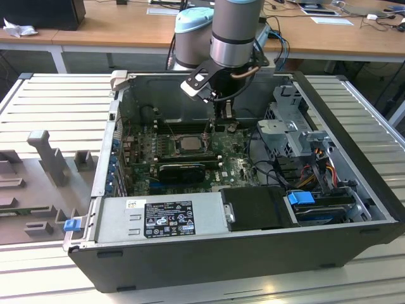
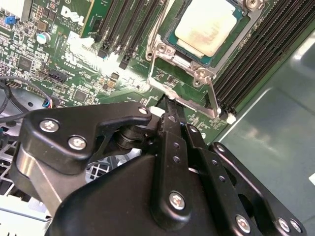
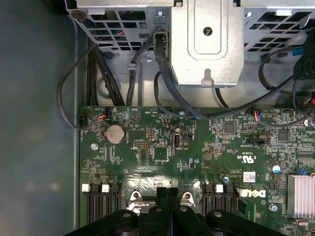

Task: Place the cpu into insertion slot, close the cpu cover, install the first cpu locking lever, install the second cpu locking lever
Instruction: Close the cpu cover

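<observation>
The cpu, a pale silvery square, lies in the insertion slot on the green board. The cpu cover, a thin metal frame, stands open at the socket's edge. Thin wire locking levers run along the socket's sides, and one lever ends close to my fingertips. My gripper is shut with nothing between its black fingers. Its tips sit at the socket's edge, between two metal lugs in the first wrist view. In the exterior view the gripper reaches down into the open case just to the right of the cpu.
Black memory slots flank the socket. A black expansion card lies in front of it. A metal drive cage with black cables, a power supply and the case walls hem in the arm.
</observation>
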Available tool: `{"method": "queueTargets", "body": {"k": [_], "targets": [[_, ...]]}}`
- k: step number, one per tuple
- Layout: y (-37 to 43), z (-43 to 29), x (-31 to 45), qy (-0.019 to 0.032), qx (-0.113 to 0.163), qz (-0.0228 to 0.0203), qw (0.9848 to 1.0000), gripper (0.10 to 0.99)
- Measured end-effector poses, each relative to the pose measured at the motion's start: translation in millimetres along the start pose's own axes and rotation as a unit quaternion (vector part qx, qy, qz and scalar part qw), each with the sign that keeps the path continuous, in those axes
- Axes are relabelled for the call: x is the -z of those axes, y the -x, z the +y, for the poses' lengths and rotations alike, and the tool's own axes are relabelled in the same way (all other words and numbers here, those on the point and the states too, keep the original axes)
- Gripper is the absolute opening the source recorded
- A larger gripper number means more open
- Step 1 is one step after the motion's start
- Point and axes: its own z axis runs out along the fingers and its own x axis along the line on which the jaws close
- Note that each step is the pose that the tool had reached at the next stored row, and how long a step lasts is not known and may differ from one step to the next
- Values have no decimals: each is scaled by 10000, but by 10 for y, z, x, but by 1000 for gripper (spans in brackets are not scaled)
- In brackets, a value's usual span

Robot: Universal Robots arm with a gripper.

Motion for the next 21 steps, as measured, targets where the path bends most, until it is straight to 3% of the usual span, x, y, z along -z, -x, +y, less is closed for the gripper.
{"method": "queueTargets", "body": {"k": [21], "targets": [[0,-55,1,0,0,0,10000,106]]}}
